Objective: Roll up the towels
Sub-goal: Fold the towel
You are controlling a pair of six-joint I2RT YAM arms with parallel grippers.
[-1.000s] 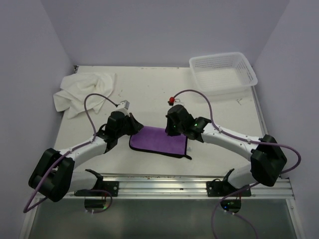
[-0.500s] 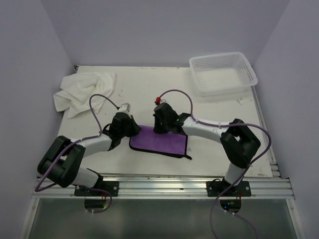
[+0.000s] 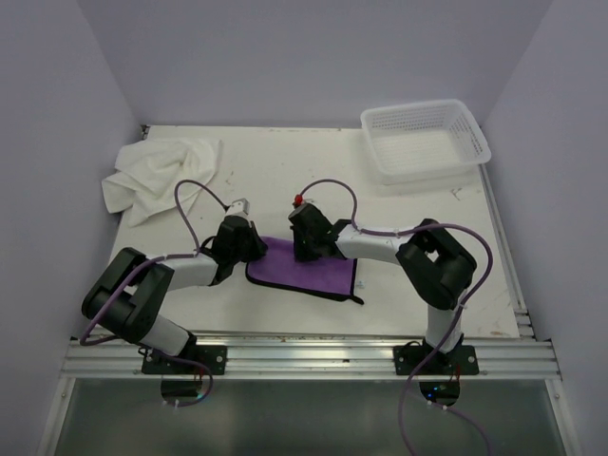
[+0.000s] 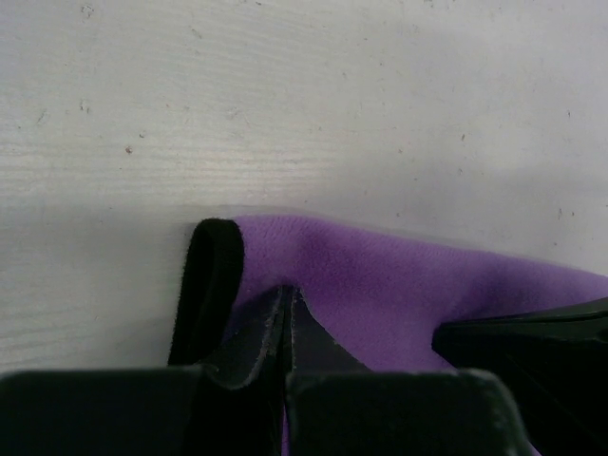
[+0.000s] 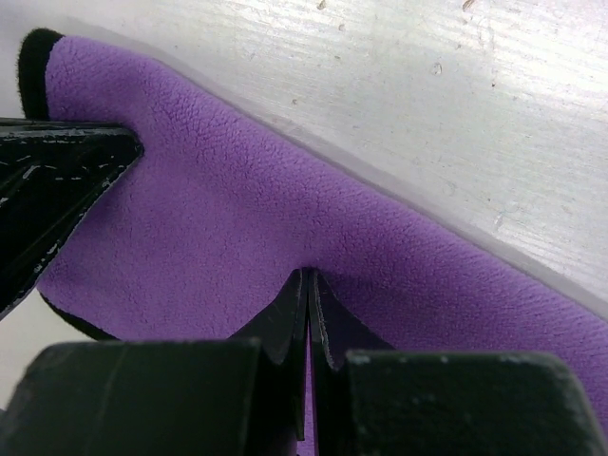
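— Top external view: where is the purple towel point(image 3: 309, 271)?
— Spread on the tabletop point(image 3: 285, 180), near the middle front, between the two arms. Its far edge looks slightly raised.
— And the fingers?
— The left fingers point(image 4: 256, 337) are closed at the far left corner, beside the dark edging, which curls up there. The right fingers point(image 5: 280, 328) are closed further along the same edge. The cloth lies smooth at both tips, so I read each as a press on the towel, not a pinch.
— So which step is this?
— Straightening before the first roll, I'd say. The edge is pressed down at two points and nothing is turned over yet.
— What does the next move call for?
— The right arm should slide the cloth to the right to straighten it, while the left stays in place. If the left moves along, the cloth just shifts. The tips only press, so the cloth could slip out.
— The other towel?
— The white towel point(image 3: 157, 176) lies crumpled at the far left corner, well apart from both arms. It is larger, and I judge it will need spreading first.
— Containers?
— One basket point(image 3: 425, 141), at the far right corner. I see nothing in it.
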